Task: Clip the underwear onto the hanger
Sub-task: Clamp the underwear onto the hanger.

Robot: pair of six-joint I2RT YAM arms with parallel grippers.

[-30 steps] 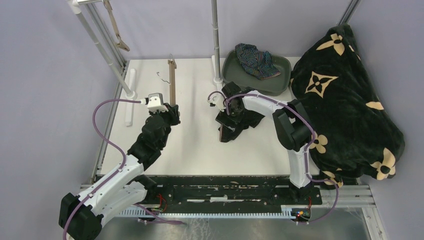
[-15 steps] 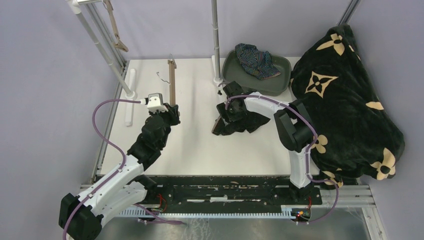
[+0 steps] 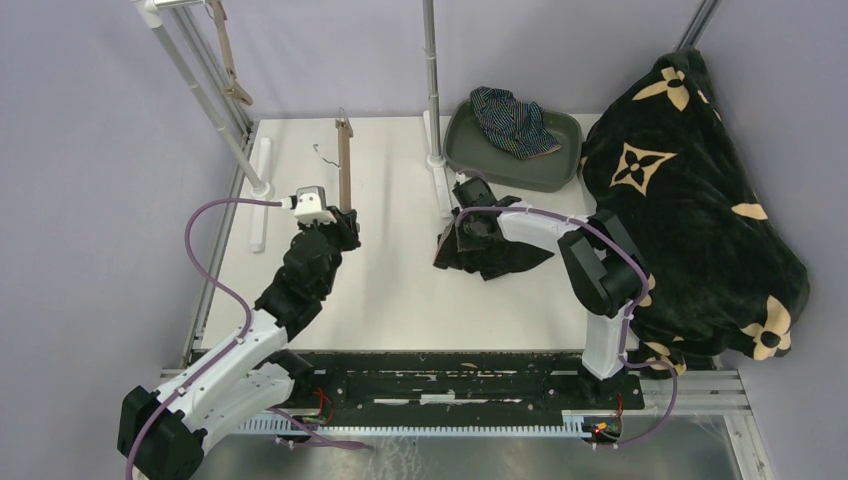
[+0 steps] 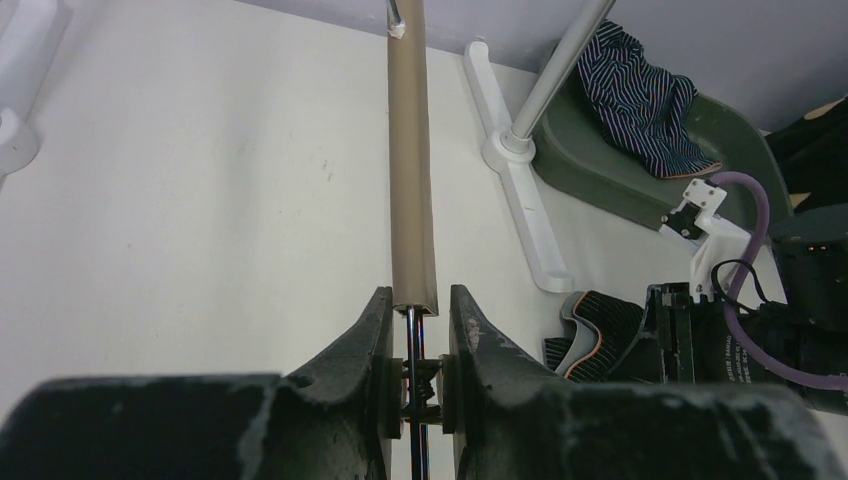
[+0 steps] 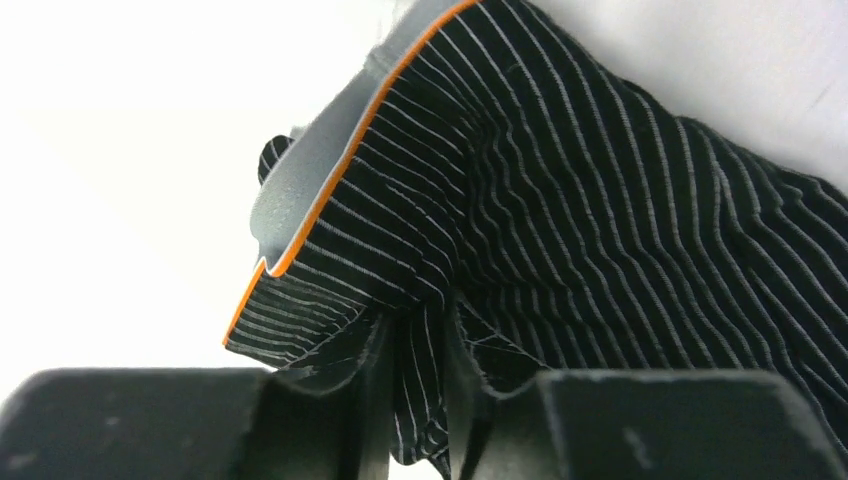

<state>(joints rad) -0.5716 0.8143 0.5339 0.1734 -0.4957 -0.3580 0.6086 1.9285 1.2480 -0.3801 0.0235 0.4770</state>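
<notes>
The black pinstriped underwear point(image 3: 505, 256) lies crumpled mid-table, its grey, orange-edged waistband point(image 5: 310, 170) turned up. My right gripper point(image 3: 466, 228) is down on its left part, and in the right wrist view the right gripper point(image 5: 420, 385) is shut on a fold of the underwear point(image 5: 600, 200). The tan hanger point(image 3: 344, 165) is held up over the table, pointing away. My left gripper point(image 3: 343, 226) is at its near end. In the left wrist view the left gripper point(image 4: 420, 375) squeezes the hanger's spring clip, below the hanger bar point(image 4: 411, 150). The navy striped underwear point(image 3: 514, 120) sits in a green tray point(image 3: 565, 170).
A big black blanket with tan flower motifs point(image 3: 690, 200) covers the right side. An upright pole point(image 3: 432, 80) on a white foot point(image 3: 441, 190) stands just behind the right gripper. A slanted rack pole point(image 3: 205, 95) with another hanger point(image 3: 230, 65) rises at back left.
My right gripper has shut on a fold of the black underwear and shifted slightly right; the garment has moved with it and spread right. The left arm holds still.
</notes>
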